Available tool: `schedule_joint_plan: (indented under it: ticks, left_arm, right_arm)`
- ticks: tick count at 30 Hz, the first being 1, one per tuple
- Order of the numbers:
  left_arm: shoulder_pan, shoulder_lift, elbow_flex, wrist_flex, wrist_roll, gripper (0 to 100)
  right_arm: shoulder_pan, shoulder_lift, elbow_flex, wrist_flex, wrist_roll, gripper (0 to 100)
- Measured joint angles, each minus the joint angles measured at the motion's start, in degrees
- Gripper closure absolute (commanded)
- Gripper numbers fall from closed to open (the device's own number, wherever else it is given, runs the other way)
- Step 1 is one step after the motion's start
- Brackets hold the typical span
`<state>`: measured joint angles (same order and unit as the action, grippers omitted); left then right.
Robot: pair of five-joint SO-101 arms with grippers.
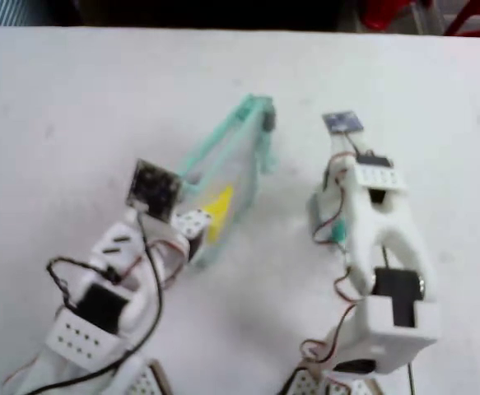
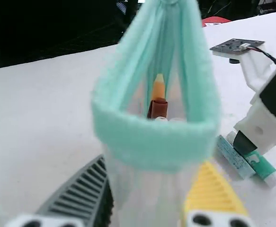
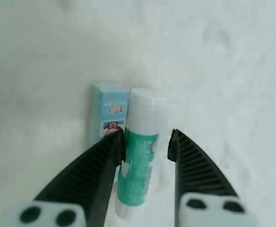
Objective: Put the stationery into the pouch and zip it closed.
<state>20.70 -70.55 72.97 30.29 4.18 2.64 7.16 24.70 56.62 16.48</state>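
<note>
- Nearest the arms' bases, the left gripper (image 2: 153, 163) is clamped on the near end of the pouch (image 2: 152, 137). The grey jaw is on one side and the yellow jaw on the other, with the clear wall pinched between them. This props the pouch on edge on the table (image 1: 75, 99).
- The pouch mouth gapes open, so the zipping has not begun.
- Inside the mouth sit an orange pencil (image 2: 159, 87) and a brown pen cap (image 2: 157, 108), so part of the stationery looks to be already packed.
- Just beside the pouch, still on the table, lie a green and white glue stick (image 3: 138, 161) and a pale blue eraser (image 3: 107, 109). They are side by side and touching or nearly so. Both are still to go in.
- The right gripper (image 3: 147, 138) is down over the glue stick with its jaws parted, one on each side. One jaw is against the tube and the other is a little off it, so I judge the grip is not yet made.
- Farthest out, the other end of the pouch carries a small dark piece (image 1: 267, 121), possibly the zip pull, though I cannot tell for sure.
- Left to do, as I judge it: close on the glue stick and drop it in, do the same with the eraser, then draw the zip shut.
</note>
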Motion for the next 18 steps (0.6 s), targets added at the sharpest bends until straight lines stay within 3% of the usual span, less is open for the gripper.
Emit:
schedule_joint_plan:
  ticks: [5, 9, 18]
  left_arm:
    - [-0.35, 0.00, 2.20, -3.16, 0.00, 80]
    - [-0.35, 0.00, 2.20, -3.69, 0.00, 80]
    - [-0.35, 0.00, 2.20, -3.69, 0.00, 80]
  right_arm:
    - [0.00, 4.48, -1.85, -0.53, -0.09, 85.8]
    - [0.09, 4.84, -1.85, -1.41, -0.09, 98.3]
    - [3.69, 5.01, -2.20, -2.37, 0.00, 98.1]
